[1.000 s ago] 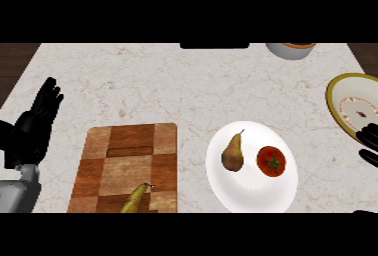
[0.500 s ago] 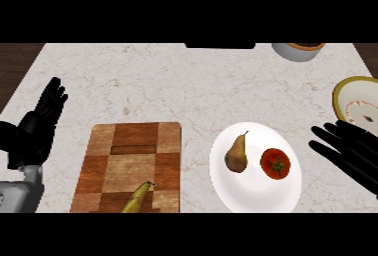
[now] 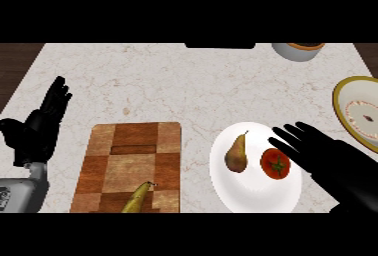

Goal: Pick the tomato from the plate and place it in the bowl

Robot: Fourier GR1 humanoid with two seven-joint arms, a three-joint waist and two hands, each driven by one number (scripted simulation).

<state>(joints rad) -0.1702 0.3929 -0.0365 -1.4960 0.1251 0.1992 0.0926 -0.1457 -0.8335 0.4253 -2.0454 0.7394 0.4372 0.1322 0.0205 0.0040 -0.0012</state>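
A red tomato lies on the right half of a white plate, beside a brown-green pear. My right hand reaches in from the lower right with straight fingers, its fingertips just above and right of the tomato, over the plate's edge; it holds nothing. A yellow-rimmed bowl with a white inside sits at the right edge, partly cut off. My left hand rests open at the far left, fingers pointing up.
A wooden cutting board lies left of the plate, with a yellow-green fruit at its lower edge. A small grey cup stands at the counter's back right. Dark floor shows beyond the counter's left corner.
My right hand has moved leftward from the bowl side to the plate, its fingers now reaching the tomato's edge. The left hand has stayed in place.
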